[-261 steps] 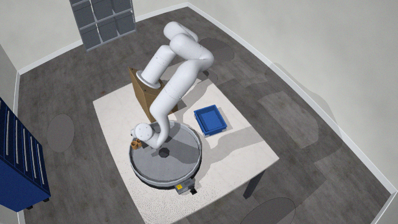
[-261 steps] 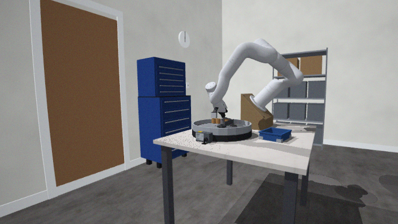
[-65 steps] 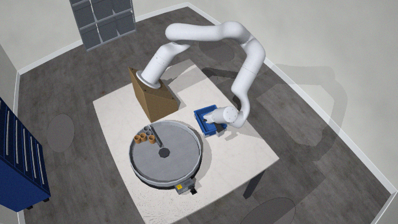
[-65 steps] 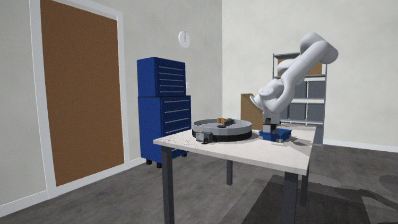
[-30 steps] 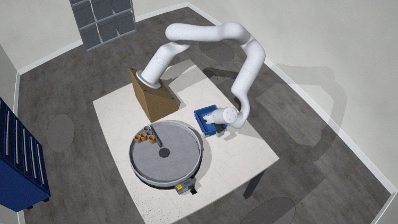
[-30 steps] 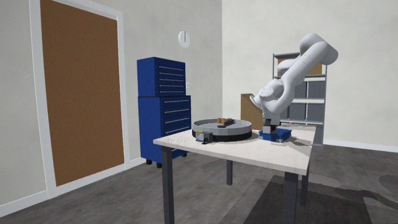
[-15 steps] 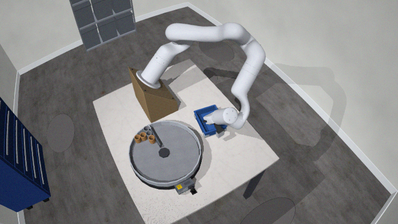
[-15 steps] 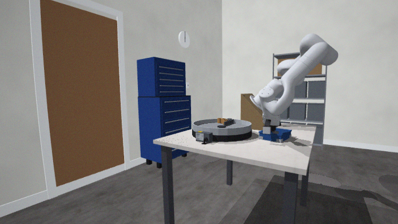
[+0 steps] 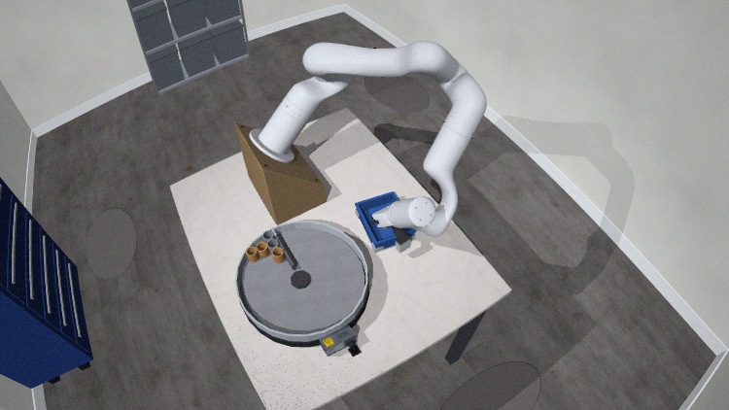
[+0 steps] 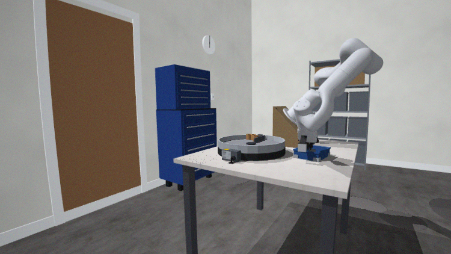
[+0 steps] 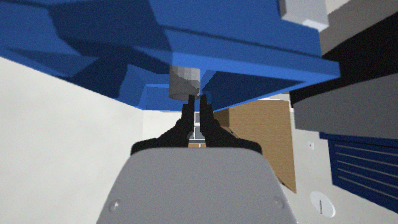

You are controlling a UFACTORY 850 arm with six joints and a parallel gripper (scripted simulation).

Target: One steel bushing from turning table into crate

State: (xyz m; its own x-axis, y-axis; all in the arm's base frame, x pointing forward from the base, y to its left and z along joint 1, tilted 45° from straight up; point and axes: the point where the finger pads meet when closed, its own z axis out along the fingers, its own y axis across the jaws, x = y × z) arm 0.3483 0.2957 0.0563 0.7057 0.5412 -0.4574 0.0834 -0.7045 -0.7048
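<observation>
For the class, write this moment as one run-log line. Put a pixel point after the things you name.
PLACE | claw [image 9: 375, 222] [image 10: 310, 149] [image 11: 197, 103]: at crate [image 9: 365, 226] [image 10: 321, 153] [image 11: 225, 30], nearly closed | steel bushing [image 11: 182, 82]: by fingertips, grip unclear | turning table [image 9: 316, 305] [image 10: 252, 148] [image 11: 350, 107]: other bushings present

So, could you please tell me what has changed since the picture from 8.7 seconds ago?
The arm has swung its gripper from the turning table to the crate. A steel bushing now shows at the fingertips; I can't tell whether it is gripped. The orange bushings have shifted slightly up the top view. The crate stayed put.
</observation>
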